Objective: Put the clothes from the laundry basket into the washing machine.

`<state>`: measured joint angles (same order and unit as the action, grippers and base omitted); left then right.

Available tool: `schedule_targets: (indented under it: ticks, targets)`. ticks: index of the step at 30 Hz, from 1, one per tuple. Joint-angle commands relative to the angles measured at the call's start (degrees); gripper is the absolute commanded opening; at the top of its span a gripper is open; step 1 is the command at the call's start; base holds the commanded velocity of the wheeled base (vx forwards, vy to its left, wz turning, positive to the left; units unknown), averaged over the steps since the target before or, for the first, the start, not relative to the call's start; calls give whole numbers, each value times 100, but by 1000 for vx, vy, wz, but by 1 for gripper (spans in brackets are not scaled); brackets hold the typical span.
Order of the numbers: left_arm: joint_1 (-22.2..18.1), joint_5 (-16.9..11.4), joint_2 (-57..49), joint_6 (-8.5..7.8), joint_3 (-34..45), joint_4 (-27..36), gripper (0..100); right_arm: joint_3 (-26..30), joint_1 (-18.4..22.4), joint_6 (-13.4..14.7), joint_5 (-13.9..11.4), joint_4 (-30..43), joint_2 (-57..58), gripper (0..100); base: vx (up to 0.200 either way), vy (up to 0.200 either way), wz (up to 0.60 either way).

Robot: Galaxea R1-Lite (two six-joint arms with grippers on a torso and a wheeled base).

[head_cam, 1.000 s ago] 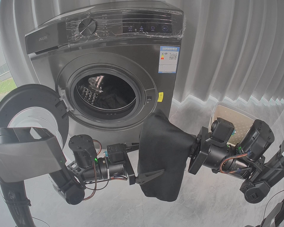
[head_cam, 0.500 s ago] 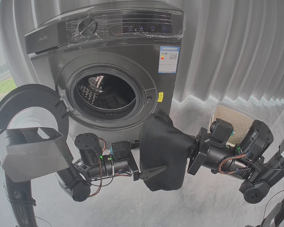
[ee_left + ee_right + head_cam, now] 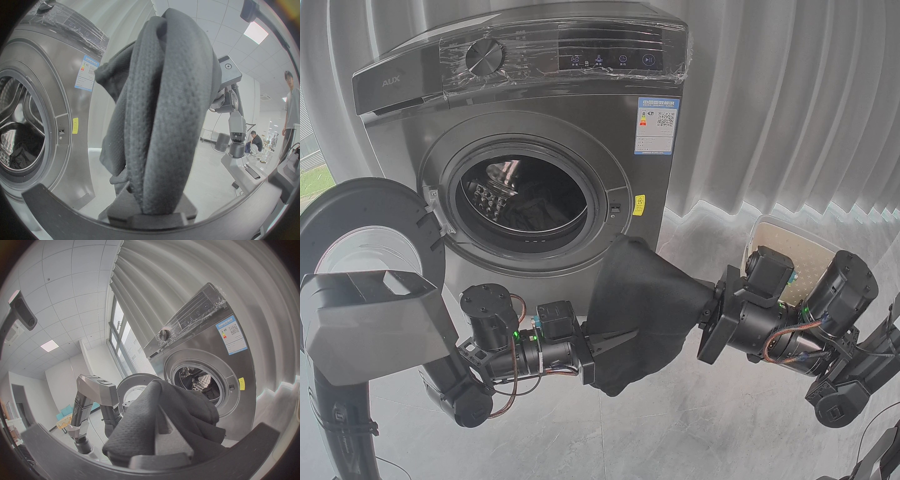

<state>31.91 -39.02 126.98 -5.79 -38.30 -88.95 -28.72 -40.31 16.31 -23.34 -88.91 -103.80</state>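
The cloth (image 3: 640, 300) has risen at its lower hem, as my left gripper (image 3: 609, 344) came in against it; that one now grips it too. My right gripper (image 3: 706, 306) pinches the cloth at its 3 o'clock. The drum (image 3: 522, 200) lies at 11 o'clock from it, nearer my left arm.

Garment (image 3: 640, 300) before washing machine (image 3: 550, 125), laundry basket (image 3: 800, 250) farther right.

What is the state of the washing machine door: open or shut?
Open. The door is swung out to the robot's left, and the drum opening is uncovered, with dark cloth lying inside.
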Motion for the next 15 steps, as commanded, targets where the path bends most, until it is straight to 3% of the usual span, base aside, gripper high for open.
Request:
schedule_targets:
  ticks: [1,9,15]
  targets:
    - [-1,0,-217,-1,95,-8,0,-55,103,4,-3,5,-17,0,0,0,0]
    - [34,-62,-1035,-19,939,-8,0,-257,788,4,5,-13,-439,0,0,0,0]
    - [166,-62,-1377,-54,1510,-17,0,-239,859,4,5,-13,-624,0,0,0,0]
